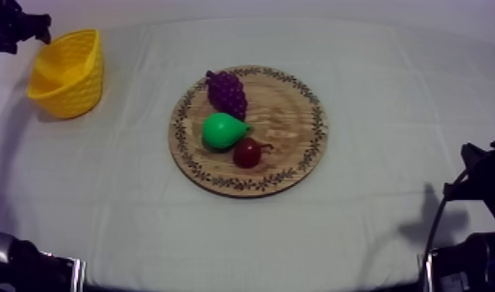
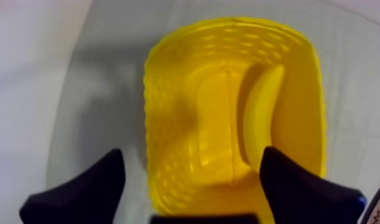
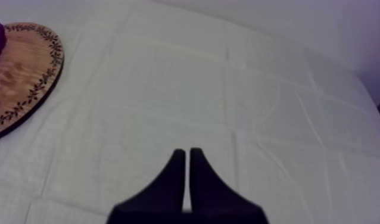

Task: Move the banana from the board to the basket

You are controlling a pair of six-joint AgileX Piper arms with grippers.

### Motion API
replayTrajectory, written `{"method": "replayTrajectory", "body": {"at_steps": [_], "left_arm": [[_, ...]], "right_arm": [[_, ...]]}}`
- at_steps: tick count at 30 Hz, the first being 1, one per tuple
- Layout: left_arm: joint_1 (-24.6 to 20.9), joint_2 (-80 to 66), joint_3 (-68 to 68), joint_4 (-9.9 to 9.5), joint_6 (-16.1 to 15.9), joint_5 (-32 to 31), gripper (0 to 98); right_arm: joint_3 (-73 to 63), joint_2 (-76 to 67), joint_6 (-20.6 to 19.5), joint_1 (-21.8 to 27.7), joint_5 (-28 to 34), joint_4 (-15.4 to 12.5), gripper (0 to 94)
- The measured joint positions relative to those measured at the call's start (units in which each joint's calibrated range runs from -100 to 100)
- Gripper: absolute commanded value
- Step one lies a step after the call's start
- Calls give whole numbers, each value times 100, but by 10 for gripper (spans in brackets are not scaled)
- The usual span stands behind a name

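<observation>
Left claw (image 2: pixel 192 158) hangs directly over the yellow basket (image 2: pixel 168 101). The fingers are spread wide with nothing gripped between them, so it's an empty hold. Straight below, tucked under one of the two fingers (image 2: pixel 299 190), the banana (image 2: pixel 262 116) lies inside the basket. It curves along the inner wall and clears the rim all round. That explains the pose to me: wide jaws above the opening are what a release looks like, and the basket's tall sides keep the fruit from rolling anywhere. I judge the task as good as done, and all that's wanted now is to draw this arm back, with both fingers already well above the rim.

Right claw (image 3: pixel 187 156) is parked low over bare cloth (image 3: pixel 228 89), fingers pressed together into a narrow wedge, carrying nothing. The wooden board (image 3: pixel 19 77) sits well off to its side. That suits me, because the basket is on the left arm's side of the table and this arm is best out of the way.

The board is well apart from the left claw too, out in the middle of the table. On it are the grapes (image 1: pixel 226 92), the pear (image 1: pixel 222 130) just below them, and the small red fruit (image 1: pixel 247 152) right against the pear. They're bunched on the half of the board nearer the basket, and the other half shows bare wood.
</observation>
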Motion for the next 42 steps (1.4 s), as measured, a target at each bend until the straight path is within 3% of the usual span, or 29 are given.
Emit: {"method": "replayTrajectory", "body": {"at_steps": [9, 23, 35, 42], "left_arm": [[252, -1712, 934, 0, -26, -25, 728], [824, -4872, 2578, 14, 298, -251, 576], [1161, -7590, 4085, 81, 387, -434, 305], [1019, -9217, 5358, 311, 320, -1043, 96]], "right_arm": [[0, 0, 0, 0, 0, 0, 6], [0, 0, 3, 0, 0, 0, 6], [0, 0, 0, 0, 0, 0, 6], [0, 0, 0, 0, 0, 0, 6]]}}
